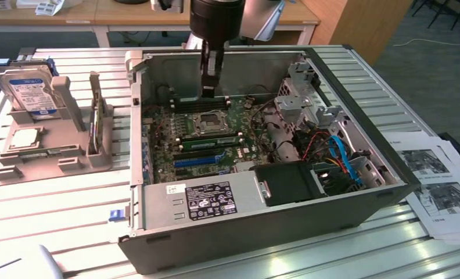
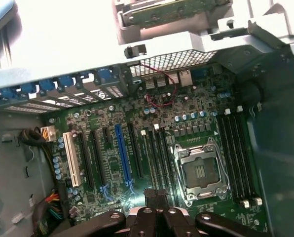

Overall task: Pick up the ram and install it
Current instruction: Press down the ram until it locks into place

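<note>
The ram [image 2: 176,11] is a thin green board standing on edge in a grey holder [image 1: 51,154] on the table, outside the computer case [image 1: 292,226] at the exterior view's left; there it appears as a long, low strip [image 1: 100,119] at the holder's front, by the processor. My gripper [image 1: 207,91] hangs inside the open case, above the motherboard [image 1: 176,131] just beyond the CPU socket [image 1: 211,121]. In the wrist view the gripper [image 2: 156,197] is shut with nothing between its fingers, over the black memory slots [image 2: 157,158] beside the socket [image 2: 201,170]. More black slots [image 2: 236,153] lie on the socket's other side.
A hard drive [image 1: 32,93] and a processor [image 1: 25,138] also rest in the grey holder. Drive cage and cables [image 1: 331,151] crowd the case at the exterior view's right. A blue expansion slot [image 2: 122,153] crosses the board. Printed sheets [image 1: 439,186] lie beside the case.
</note>
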### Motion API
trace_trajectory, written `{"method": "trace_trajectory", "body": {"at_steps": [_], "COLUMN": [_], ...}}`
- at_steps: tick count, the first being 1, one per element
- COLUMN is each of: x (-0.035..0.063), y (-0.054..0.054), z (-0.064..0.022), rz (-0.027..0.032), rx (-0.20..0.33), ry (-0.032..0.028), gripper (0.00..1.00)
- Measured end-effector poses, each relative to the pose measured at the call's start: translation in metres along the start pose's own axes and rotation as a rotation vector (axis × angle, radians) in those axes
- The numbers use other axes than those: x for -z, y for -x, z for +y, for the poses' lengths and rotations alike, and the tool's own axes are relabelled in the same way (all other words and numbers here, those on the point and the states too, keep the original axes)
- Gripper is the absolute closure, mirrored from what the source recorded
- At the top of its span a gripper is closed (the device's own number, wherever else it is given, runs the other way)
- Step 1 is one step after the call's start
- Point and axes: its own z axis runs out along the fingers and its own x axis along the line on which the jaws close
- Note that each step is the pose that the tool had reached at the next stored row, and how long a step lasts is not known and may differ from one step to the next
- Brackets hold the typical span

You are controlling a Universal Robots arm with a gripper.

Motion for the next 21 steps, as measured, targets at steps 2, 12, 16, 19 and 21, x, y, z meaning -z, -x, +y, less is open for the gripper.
{"method": "trace_trajectory", "body": {"at_steps": [2, 12, 16, 19, 21], "x": [0.0000, 0.0000, 0.0000, -0.0001, -0.0001], "y": [0.0000, 0.0000, 0.0000, 0.0000, 0.0000], "z": [0.0000, 0.0000, 0.0000, 0.0000, 0.0000], "rz": [-0.0011, -0.0065, -0.0087, -0.0105, -0.0115], "rx": [-0.036, -0.200, -0.266, -0.316, -0.349], "ry": [0.0003, 0.0012, 0.0017, 0.0020, 0.0021], "gripper": [0.90, 0.90, 0.90, 0.90, 0.90]}}
